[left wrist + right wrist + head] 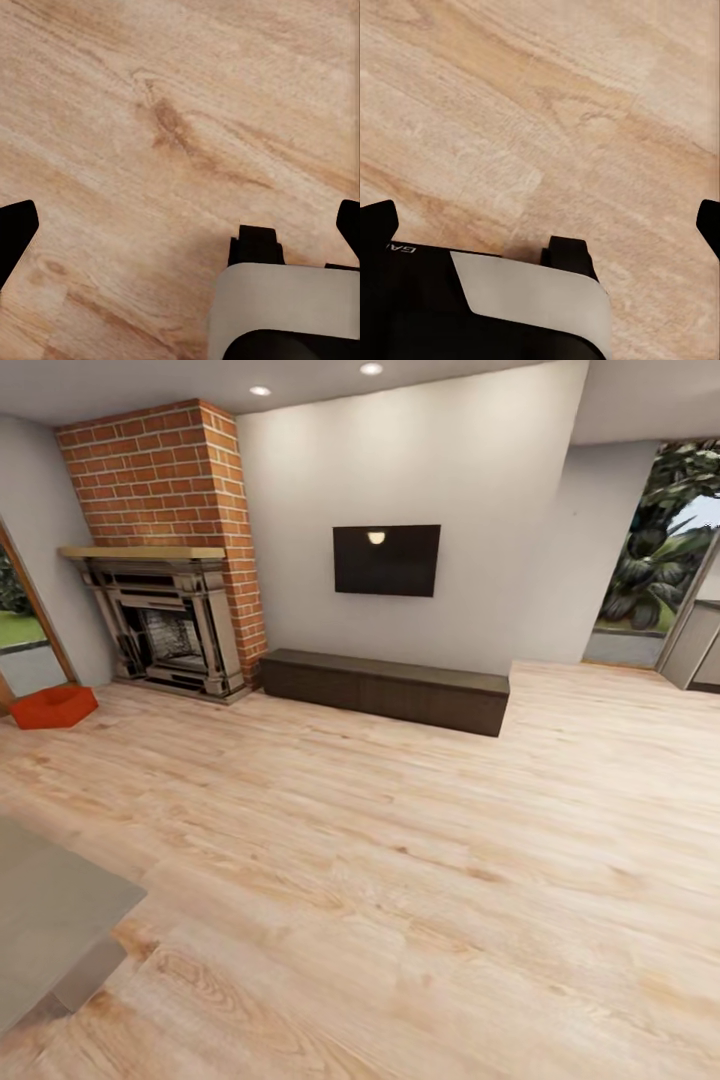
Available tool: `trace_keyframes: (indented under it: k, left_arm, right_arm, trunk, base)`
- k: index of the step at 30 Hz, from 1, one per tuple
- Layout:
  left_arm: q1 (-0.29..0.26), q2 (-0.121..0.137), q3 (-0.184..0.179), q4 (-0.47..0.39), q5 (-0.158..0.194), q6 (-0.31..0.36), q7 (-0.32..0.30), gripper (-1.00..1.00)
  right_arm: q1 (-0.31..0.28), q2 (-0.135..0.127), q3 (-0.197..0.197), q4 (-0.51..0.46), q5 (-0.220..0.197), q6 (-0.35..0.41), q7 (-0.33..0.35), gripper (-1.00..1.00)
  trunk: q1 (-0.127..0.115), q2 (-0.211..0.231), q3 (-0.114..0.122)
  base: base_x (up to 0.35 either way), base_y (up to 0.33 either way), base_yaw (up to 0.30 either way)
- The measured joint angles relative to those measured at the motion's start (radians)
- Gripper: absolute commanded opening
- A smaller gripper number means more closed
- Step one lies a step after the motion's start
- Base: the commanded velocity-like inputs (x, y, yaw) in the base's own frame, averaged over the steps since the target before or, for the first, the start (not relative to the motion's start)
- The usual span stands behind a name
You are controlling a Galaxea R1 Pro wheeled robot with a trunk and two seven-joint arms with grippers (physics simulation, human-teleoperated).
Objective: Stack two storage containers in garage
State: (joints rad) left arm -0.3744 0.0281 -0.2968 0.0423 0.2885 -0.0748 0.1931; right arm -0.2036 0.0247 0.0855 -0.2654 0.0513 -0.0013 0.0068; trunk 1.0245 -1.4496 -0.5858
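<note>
Jaws of both grippers spread wide, pointing down at wood-plank floor (180, 112).

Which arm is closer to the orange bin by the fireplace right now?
Left, probably: the orange bin sits far off toward the robot's left side. The left tool and right tool hang open over plank floor, well short of it.

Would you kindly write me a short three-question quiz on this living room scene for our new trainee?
1. True or false: an orange-red storage container sits on the wood-plank floor near the brick fireplace.
2. What hangs on the wall above the long dark bench? A) mirror B) black television C) clock
3. Fill in: in both wrist views, each claw is ____ and holding nothing.

Key: 1 true; 2 B, the television; 3 open, for left claw and right claw.
</note>
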Motion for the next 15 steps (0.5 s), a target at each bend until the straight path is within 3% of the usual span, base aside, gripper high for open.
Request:
trace_keyframes:
  k: [15]
  left_arm:
    - [0.0, 0.0, 0.0, 0.0, -0.001, 0.0, 0.0, 1.0]
  right_arm:
    - [0.0, 0.0, 0.0, 0.001, 0.0, 0.001, -0.001, 1.0]
  trunk:
    - [0.0, 0.0, 0.0]
  base:
    - [0.338, 0.0, 0.0]
